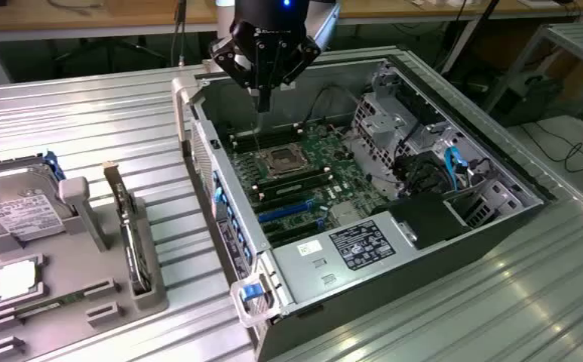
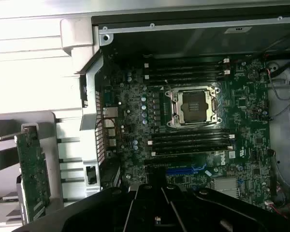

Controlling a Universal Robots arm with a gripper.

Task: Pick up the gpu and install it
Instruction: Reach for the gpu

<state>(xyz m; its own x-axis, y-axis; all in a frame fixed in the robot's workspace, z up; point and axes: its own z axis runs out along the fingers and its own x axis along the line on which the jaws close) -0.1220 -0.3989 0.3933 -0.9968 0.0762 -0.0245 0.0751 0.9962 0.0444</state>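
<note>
The gpu point(image 1: 128, 230) is a thin dark card standing on edge in a slot of the grey holder point(image 1: 90, 290) at the exterior view's left, with its pale bracket strip point(image 1: 111, 175) at the far end. In the wrist view the gpu point(image 2: 33, 174) appears as a green-faced board beside the case wall. My gripper point(image 1: 261, 104) hangs above the far part of the open computer case point(image 1: 392, 271), over the motherboard point(image 1: 296, 185), well apart from the gpu. Its fingers are shut with nothing between them. The gripper point(image 2: 153, 186) shows dark over the blue slot point(image 2: 183, 170).
A silver hard drive point(image 1: 17, 211) with a white label, a square chip point(image 1: 14, 279) and a slim green memory stick point(image 1: 50, 305) sit in the same holder. Inside the case are the processor socket point(image 2: 193, 106), memory slots, drive cages point(image 1: 402, 121) and blue cables point(image 1: 452, 170).
</note>
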